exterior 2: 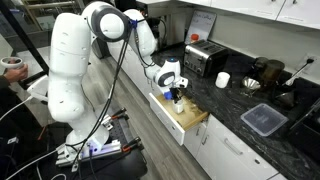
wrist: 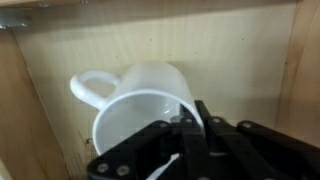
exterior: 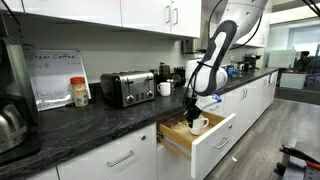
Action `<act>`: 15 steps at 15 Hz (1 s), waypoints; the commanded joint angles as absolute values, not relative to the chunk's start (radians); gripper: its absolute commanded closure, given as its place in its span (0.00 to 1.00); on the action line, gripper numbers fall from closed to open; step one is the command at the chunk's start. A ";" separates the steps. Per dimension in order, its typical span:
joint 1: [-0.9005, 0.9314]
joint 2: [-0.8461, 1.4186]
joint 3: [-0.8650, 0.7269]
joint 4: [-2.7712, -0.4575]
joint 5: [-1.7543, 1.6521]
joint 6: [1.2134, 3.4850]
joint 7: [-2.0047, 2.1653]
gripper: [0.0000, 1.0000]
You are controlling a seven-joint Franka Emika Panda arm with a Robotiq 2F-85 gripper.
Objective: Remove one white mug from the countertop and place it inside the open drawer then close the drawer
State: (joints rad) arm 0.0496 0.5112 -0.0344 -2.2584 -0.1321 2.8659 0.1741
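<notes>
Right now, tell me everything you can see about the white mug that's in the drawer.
Plain glossy white mug, ceramic-looking, with a loop handle opposite the fingers. It's upright inside the drawer, over its light wood floor. The fingers pinch its rim; whether it touches the wood is unclear.

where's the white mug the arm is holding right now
In an exterior view the white mug is inside the open drawer under the countertop, below the arm, with the jaws shut on its rim.
</notes>
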 commanded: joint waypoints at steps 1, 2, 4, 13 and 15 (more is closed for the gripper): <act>0.059 0.539 -0.042 -2.223 -0.103 2.867 0.143 0.98; 0.058 0.543 -0.040 -2.220 -0.100 2.865 0.143 0.98; 0.060 0.550 -0.042 -2.215 -0.098 2.867 0.145 0.97; 0.067 0.509 -0.034 -2.222 -0.096 2.845 0.135 0.34; 0.072 0.488 -0.034 -2.229 -0.097 2.831 0.134 0.20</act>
